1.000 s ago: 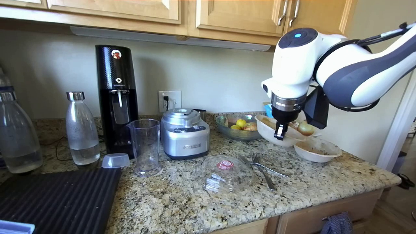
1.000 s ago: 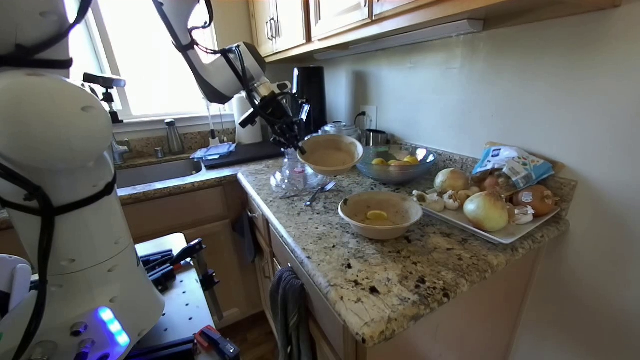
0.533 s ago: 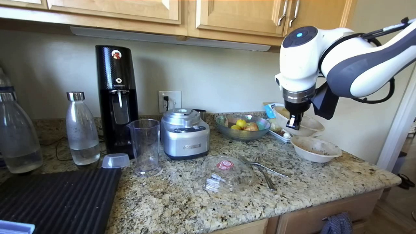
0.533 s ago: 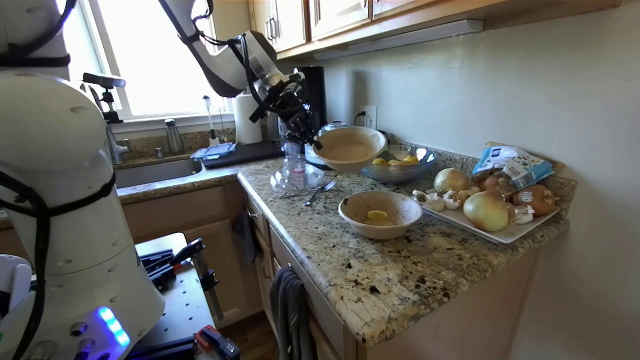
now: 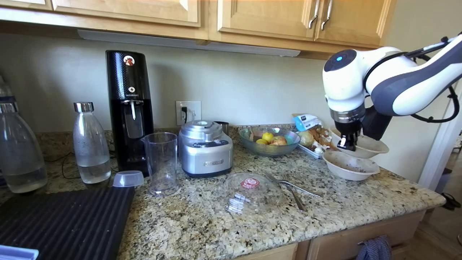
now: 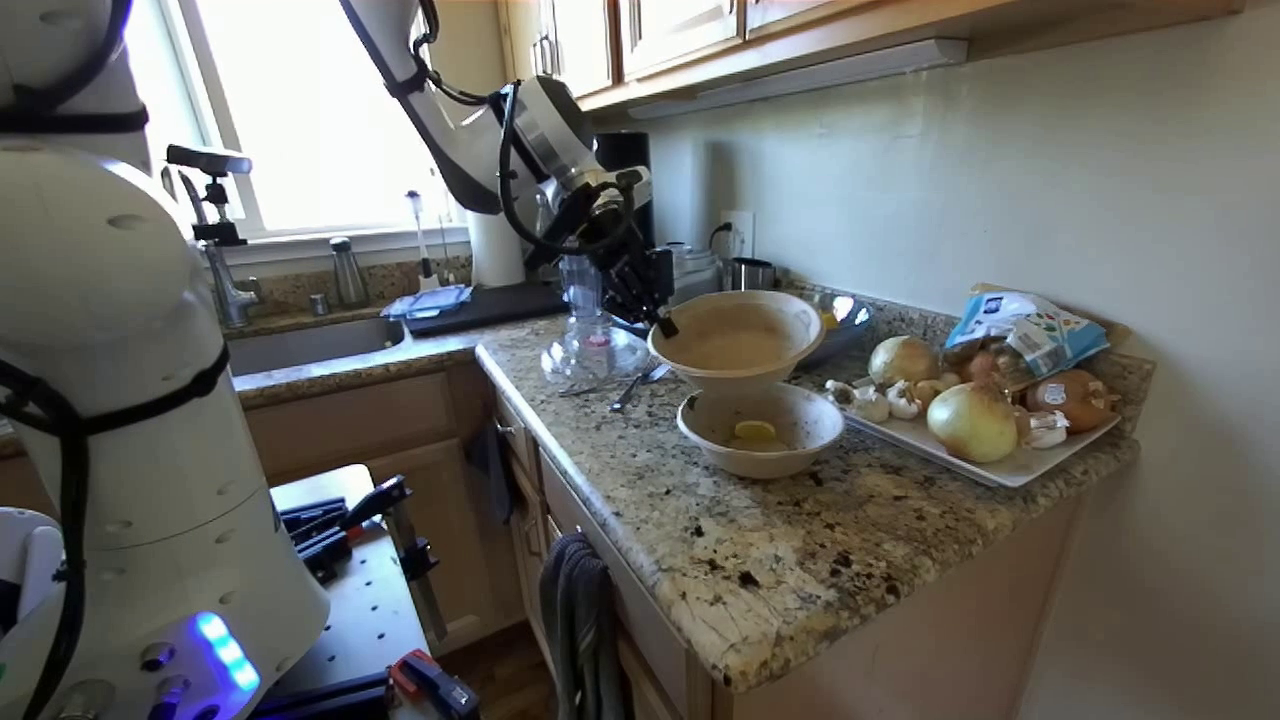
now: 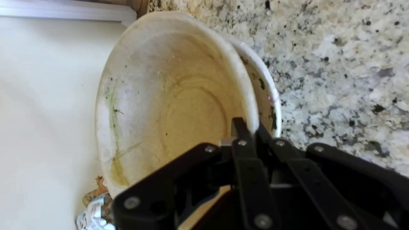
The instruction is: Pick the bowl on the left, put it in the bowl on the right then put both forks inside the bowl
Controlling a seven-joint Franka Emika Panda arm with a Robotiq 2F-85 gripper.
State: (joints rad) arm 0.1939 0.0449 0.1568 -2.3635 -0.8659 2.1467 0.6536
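holding the rim: the black, two-fingered, screw-jointed tool point(image 7: 251, 129) pinches the wall of the off-white, round, fibre-looking upper bowl point(image 7: 179, 99), one finger inside and one outside, likely because the thin edge is the part narrow enough to squeeze.
off-white, round, fibre-looking lower bowl point(image 6: 760, 463): stands upright, open side up, on the speckled brown-and-cream stone bench point(image 6: 830, 570), ready to receive the other. a small soft-looking yellow piece point(image 6: 754, 430) inside could keep the two from seating flat.
upper bowl: hangs tilted, as a one-spot grip allows, above the lower bowl and off centre; not nested, and whether they touch cannot be told. presumably it is the task's left one.
both bowls: stacking is the step in hand, i judge; levelling and centring before release seem wise.
white, flat, hard-looking tray point(image 6: 905, 437): just beside the lower bowl, so drifting that way risks a knock.
slim silver metal forks point(image 5: 305, 190): lie crossed on the bench near the clear, domed, see-through vessel point(image 5: 252, 195), with tines plain on only one; untouched, probably because the bowls must be stacked first. the crossing may make lifting one without dragging the other awkward.
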